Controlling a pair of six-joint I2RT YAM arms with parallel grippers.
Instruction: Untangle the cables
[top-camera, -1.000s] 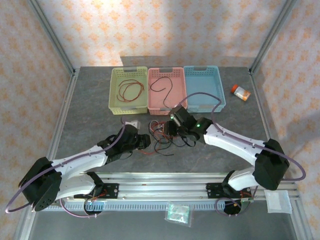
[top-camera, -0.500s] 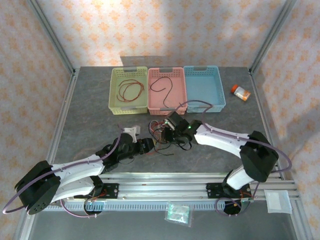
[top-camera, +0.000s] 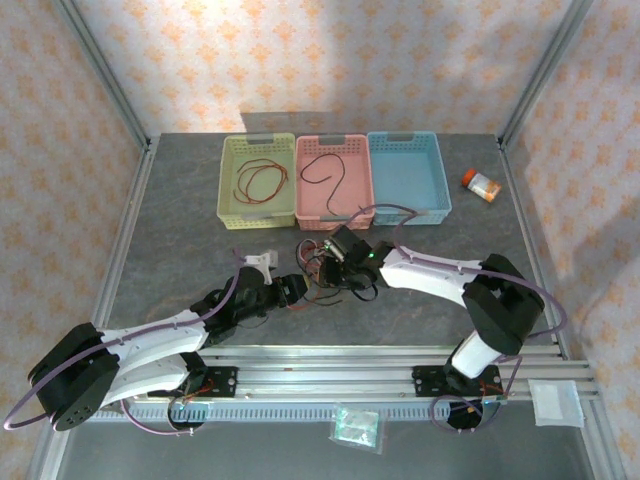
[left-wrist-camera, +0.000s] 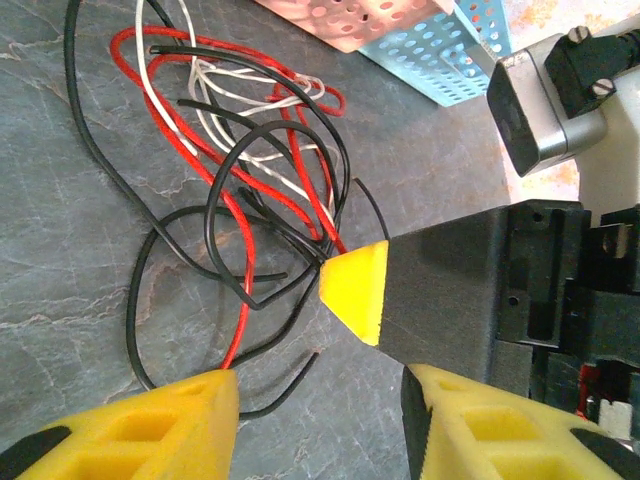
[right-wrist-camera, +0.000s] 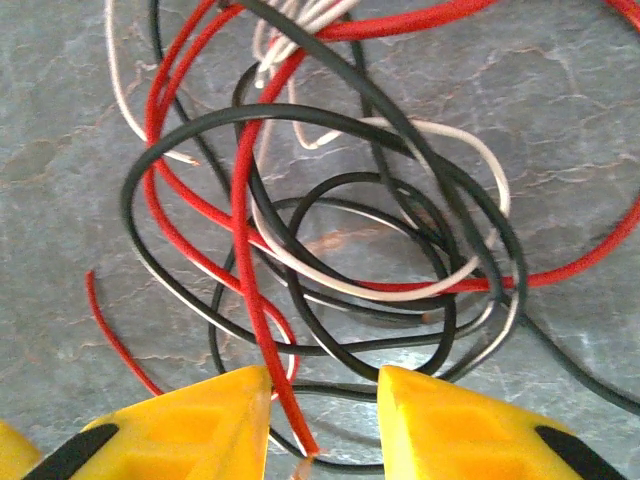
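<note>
Nearest me, just below the aluminium rail (top-camera: 330, 362) that carries both arm bases, lies a small clear plastic bag (top-camera: 356, 426). Past the rail, on the grey stone-pattern worktop (top-camera: 170, 240), the left gripper (top-camera: 291, 290) sits low and points right at the tangle of thin red, black and white cables (top-camera: 325, 280). On its wrist camera I see the left gripper (left-wrist-camera: 320, 390) with its yellow fingers well apart and nothing between them. A red wire (left-wrist-camera: 240, 300) runs down to one fingertip; I cannot tell whether it touches.

The right gripper (top-camera: 338, 262) reaches over the tangle from the other side, and one of its yellow tips shows just beyond the left gripper's gap. On the right wrist camera the right gripper (right-wrist-camera: 325, 385) has its jaws narrowly apart. A red strand (right-wrist-camera: 250, 260) lies in the gap, close to one finger, while black and white loops cross over each other beyond it.

Farther back, three perforated plastic baskets stand side by side. The yellow-green basket (top-camera: 228, 180) holds a red cable loop (top-camera: 262, 180), the pink basket (top-camera: 335, 141) holds a single dark cable (top-camera: 330, 180), and the light blue basket (top-camera: 408, 137) stands on the right. Apart to their right lies a small orange bottle (top-camera: 483, 183).
</note>
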